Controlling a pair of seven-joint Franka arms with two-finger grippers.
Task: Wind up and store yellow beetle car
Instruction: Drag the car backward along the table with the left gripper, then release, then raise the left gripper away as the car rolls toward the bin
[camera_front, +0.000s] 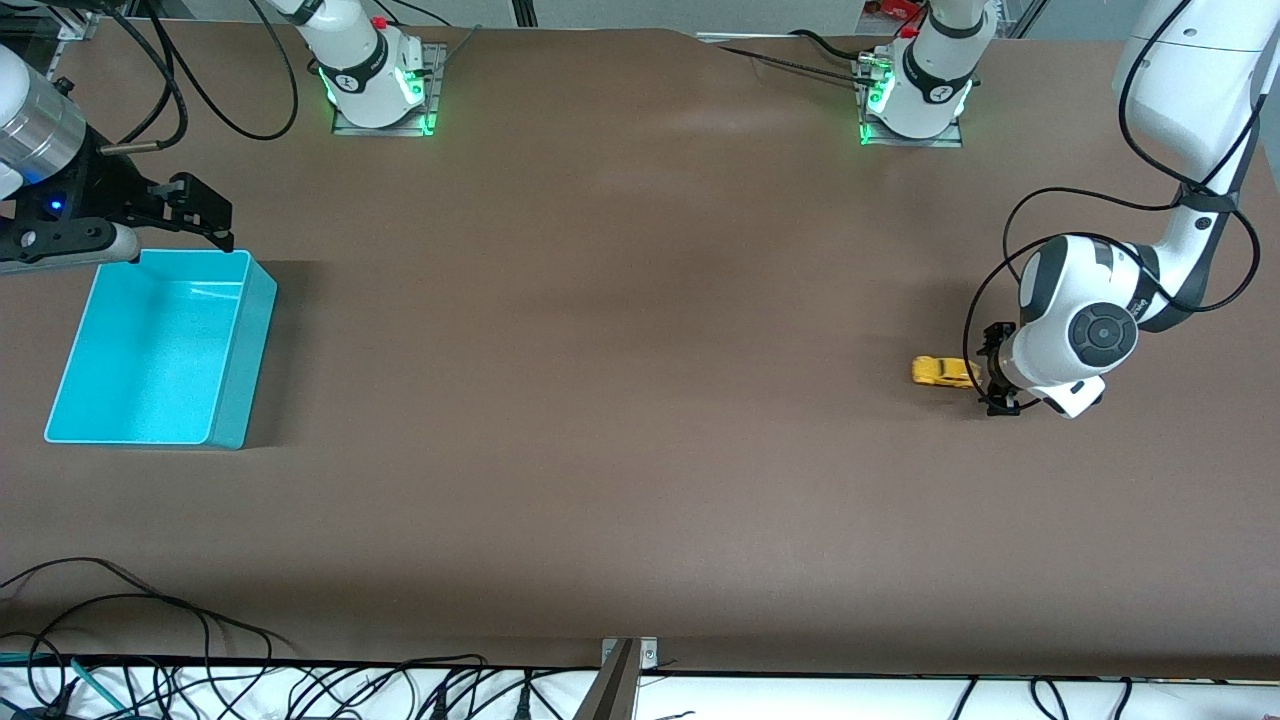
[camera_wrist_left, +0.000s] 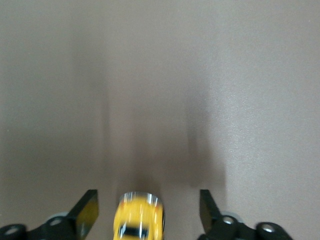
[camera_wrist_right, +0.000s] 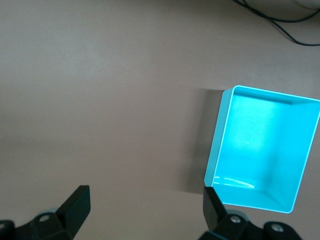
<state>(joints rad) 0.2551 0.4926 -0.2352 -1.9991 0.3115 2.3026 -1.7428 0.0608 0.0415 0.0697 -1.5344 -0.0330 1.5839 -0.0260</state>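
The yellow beetle car (camera_front: 943, 371) sits on the brown table toward the left arm's end. My left gripper (camera_front: 993, 372) is low at the table, right beside the car's end. In the left wrist view the car (camera_wrist_left: 139, 219) lies blurred between the two open fingers (camera_wrist_left: 86, 212), with a gap on each side. My left gripper (camera_wrist_left: 147, 212) is open and not closed on it. My right gripper (camera_front: 203, 212) is open and empty, up over the table by the corner of the teal bin (camera_front: 150, 350). It also shows open in the right wrist view (camera_wrist_right: 145, 205).
The teal bin (camera_wrist_right: 265, 150) is open-topped and empty, at the right arm's end of the table. Cables (camera_front: 120, 620) lie along the table edge nearest the front camera. The arm bases (camera_front: 375, 70) stand along the edge farthest from it.
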